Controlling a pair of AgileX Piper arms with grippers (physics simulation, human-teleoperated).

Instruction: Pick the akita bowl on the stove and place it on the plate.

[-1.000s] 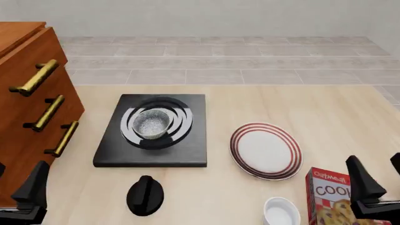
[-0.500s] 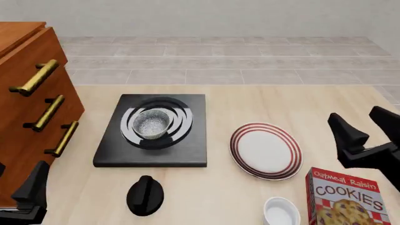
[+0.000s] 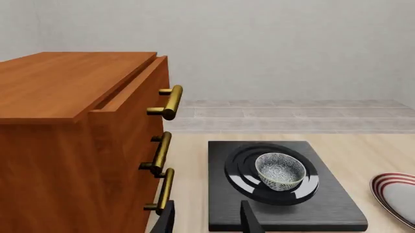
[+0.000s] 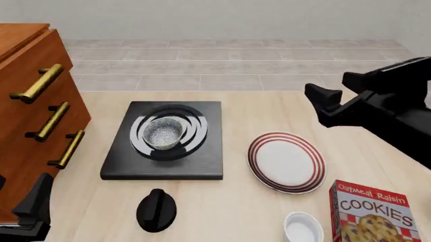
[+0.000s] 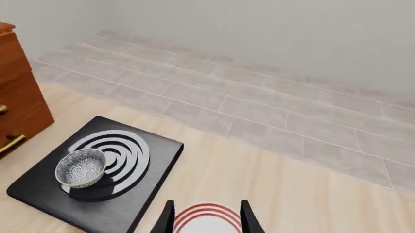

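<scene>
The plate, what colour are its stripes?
Red rings on the white plate, clearest in the front view.

The akita bowl (image 3: pixel 280 171) sits upright on the ringed burner of the stove (image 3: pixel 283 187), a black slab lying on the pale bench (image 3: pixel 363 150). Beside the stove stands a wooden cabinet (image 3: pixel 71 141) with brass handles (image 3: pixel 170 102). The striped plate (image 3: pixel 397 196) shows whole in the front view. The left hand (image 3: pixel 207 219) has its fingers parted, holding nothing.

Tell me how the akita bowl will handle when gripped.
The akita bowl looks rigid and glossy, so fingers may slip on its curved wall. It is small, probably light. It sits upright on the stove; pinching the rim seems safest, though it could tip.
</scene>
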